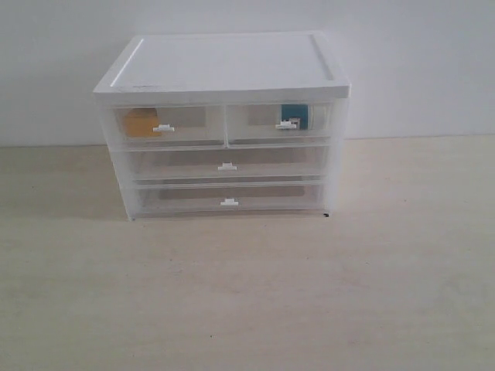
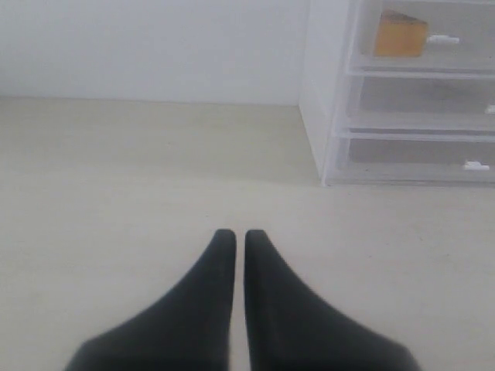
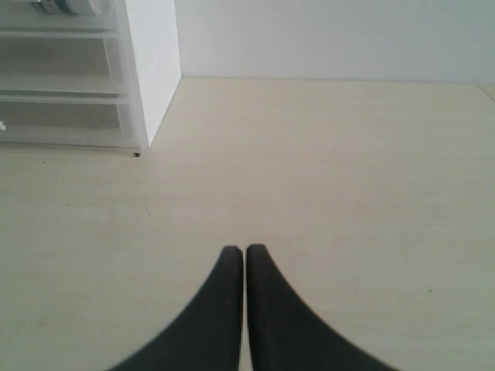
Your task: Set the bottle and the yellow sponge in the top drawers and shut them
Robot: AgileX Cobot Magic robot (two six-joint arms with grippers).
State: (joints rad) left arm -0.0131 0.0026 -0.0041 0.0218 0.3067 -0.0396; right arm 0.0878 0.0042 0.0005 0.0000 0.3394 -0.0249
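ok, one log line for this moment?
top drawers: both closed | yellow sponge: inside left one | bottle: inside right one | left gripper: shut, empty | right gripper: shut, empty

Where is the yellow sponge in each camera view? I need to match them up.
Exterior view: yellow sponge inside the closed top drawer on the view's left, behind its translucent front.
Left wrist view: the same sponge in that drawer, beside its white clip handle.
Right wrist view: not in it.
Shared landmark: the white cabinet, partly visible in all three.
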